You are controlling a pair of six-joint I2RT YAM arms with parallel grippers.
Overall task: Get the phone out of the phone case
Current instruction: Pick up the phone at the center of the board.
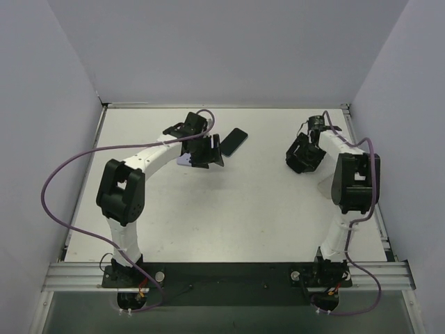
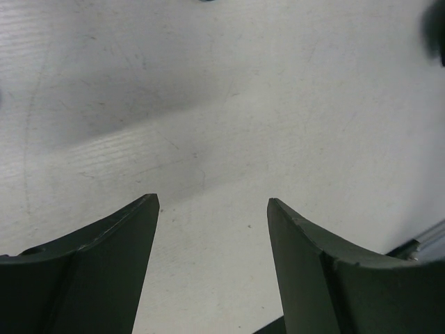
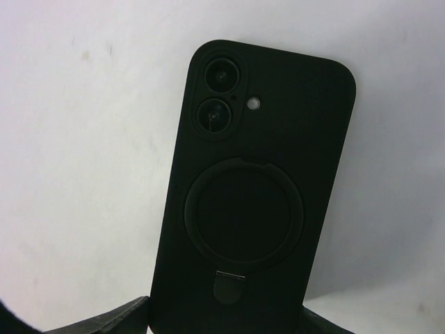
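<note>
In the right wrist view a black phone case (image 3: 257,188) stands upright between my right gripper's fingers. Its back faces the camera, with a round ring stand, two lenses and a flash spot showing through the cut-out. My right gripper (image 3: 222,316) grips the case's lower end and shows at the right of the top view (image 1: 304,156). My left gripper (image 2: 212,202) is open and empty just above bare table, at the middle left of the top view (image 1: 204,154). A dark, flat, phone-shaped slab (image 1: 234,141) lies on the table just right of the left gripper. I cannot tell what it is.
The white table (image 1: 229,209) is closed in by grey walls at the back and on both sides. A metal rail (image 1: 222,275) carrying both arm bases runs along the near edge. Purple cables loop off both arms.
</note>
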